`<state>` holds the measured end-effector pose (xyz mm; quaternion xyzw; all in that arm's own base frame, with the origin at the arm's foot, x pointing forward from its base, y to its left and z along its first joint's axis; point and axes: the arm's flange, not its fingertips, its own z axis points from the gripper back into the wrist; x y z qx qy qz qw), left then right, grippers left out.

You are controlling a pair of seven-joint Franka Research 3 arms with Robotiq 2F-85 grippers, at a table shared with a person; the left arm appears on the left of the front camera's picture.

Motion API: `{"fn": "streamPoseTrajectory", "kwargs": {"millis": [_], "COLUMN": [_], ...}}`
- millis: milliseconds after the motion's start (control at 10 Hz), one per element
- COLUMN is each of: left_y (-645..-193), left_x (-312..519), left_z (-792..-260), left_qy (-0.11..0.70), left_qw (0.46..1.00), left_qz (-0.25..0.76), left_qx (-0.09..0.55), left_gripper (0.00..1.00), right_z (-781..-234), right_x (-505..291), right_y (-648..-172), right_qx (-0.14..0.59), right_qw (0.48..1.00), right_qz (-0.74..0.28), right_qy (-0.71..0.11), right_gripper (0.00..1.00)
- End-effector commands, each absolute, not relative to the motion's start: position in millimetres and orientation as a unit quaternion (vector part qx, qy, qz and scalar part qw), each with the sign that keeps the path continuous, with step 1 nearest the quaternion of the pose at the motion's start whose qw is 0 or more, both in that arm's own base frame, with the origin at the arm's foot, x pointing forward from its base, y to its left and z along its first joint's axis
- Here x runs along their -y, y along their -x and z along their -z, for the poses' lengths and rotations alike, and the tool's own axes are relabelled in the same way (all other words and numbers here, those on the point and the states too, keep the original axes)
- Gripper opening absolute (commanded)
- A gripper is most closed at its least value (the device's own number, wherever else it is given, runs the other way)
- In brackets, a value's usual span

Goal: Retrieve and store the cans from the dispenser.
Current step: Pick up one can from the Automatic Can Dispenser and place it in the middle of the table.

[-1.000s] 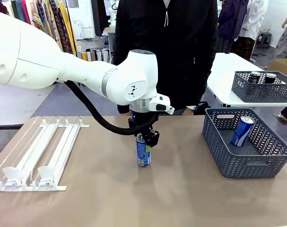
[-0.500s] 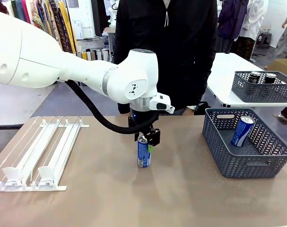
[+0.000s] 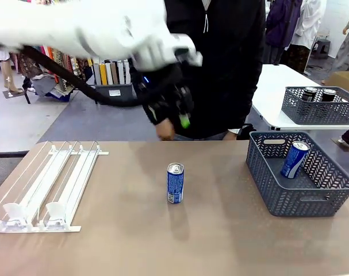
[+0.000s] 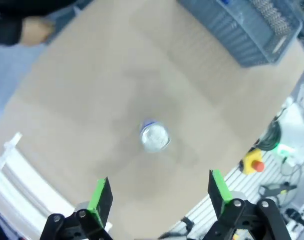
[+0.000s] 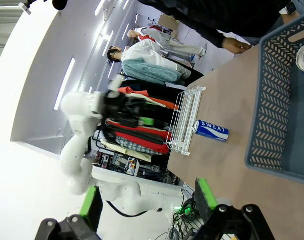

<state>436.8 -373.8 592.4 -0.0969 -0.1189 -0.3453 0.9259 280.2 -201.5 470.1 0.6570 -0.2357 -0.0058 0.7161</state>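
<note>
My left end effector [image 3: 173, 109] is a motion-blurred smear, fingers apart, well above the upright blue can [image 3: 175, 183] mid-table [image 3: 134, 241] — right end effector [image 5: 146, 200] apart too; clothing racks behind.

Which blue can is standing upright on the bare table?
The blue can mid-table, free of both grippers, stands upright. The other blue can leans tilted inside the grey basket.

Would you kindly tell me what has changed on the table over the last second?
The left end effector let go of the blue can mid-table and rose nearly straight up, jaws now open. The can stayed upright where it was. The dispenser, the grey basket and the can leaning in it are unchanged.
</note>
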Motion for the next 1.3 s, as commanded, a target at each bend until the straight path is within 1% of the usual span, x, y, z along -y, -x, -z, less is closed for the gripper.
{"fn": "streamPoseTrajectory", "kwargs": {"millis": [0, 100, 200, 300, 400, 500, 600, 700, 800, 900, 1000, 1100, 1200], "left_y": [-430.5, -426.7, -421.2, -408.8, -386.6, -362.2, -337.2, -313.1, -290.7, -277.1, -273.6, -280.1, -259.2], "left_x": [300.9, 257.1, 195.2, 122.5, 37.3, -27.1, -78.3, -115.7, -147.4, -164.0, -169.0, -160.3, -181.5], "left_z": [-618.7, -631.6, -640.3, -642.8, -638.0, -626.2, -606.5, -583.1, -556.6, -536.3, -523.5, -517.2, -526.6], "left_qy": [0.120, 0.161, 0.230, 0.279, 0.322, 0.365, 0.423, 0.448, 0.503, 0.534, 0.537, 0.505, 0.521], "left_qw": [0.949, 0.947, 0.937, 0.932, 0.928, 0.915, 0.889, 0.875, 0.841, 0.819, 0.821, 0.851, 0.829], "left_qz": [0.258, 0.245, 0.232, 0.191, 0.122, 0.058, 0.043, -0.005, -0.005, -0.007, 0.002, 0.012, -0.024], "left_qx": [0.138, 0.130, 0.126, 0.127, 0.142, 0.164, 0.173, 0.184, 0.199, 0.212, 0.195, 0.146, 0.203], "left_gripper": [1.00, 1.00, 1.00, 1.00, 1.00, 1.00, 1.00, 1.00, 1.00, 1.00, 1.00, 1.00, 1.00], "right_z": [-472.5, -472.5, -472.5, -472.5, -472.5, -472.5, -472.5, -472.5, -472.5, -472.5, -472.5, -472.5, -472.5], "right_x": [202.5, 202.5, 202.5, 202.5, 202.5, 202.5, 202.5, 202.5, 202.5, 202.5, 202.5, 202.5, 202.5], "right_y": [-281.5, -281.5, -281.5, -281.5, -281.5, -281.5, -281.5, -281.5, -281.5, -281.5, -281.5, -281.5, -281.5], "right_qx": [0.245, 0.245, 0.245, 0.245, 0.245, 0.245, 0.245, 0.245, 0.245, 0.245, 0.245, 0.245, 0.245], "right_qw": [0.712, 0.712, 0.712, 0.712, 0.712, 0.712, 0.712, 0.712, 0.712, 0.712, 0.712, 0.712, 0.712], "right_qz": [-0.003, -0.003, -0.003, -0.003, -0.003, -0.003, -0.003, -0.003, -0.003, -0.003, -0.003, -0.003, -0.003], "right_qy": [-0.658, -0.658, -0.658, -0.658, -0.658, -0.658, -0.658, -0.658, -0.658, -0.658, -0.658, -0.658, -0.658], "right_gripper": [1.00, 1.00, 1.00, 1.00, 1.00, 1.00, 1.00, 1.00, 1.00, 1.00, 1.00, 1.00, 1.00]}}
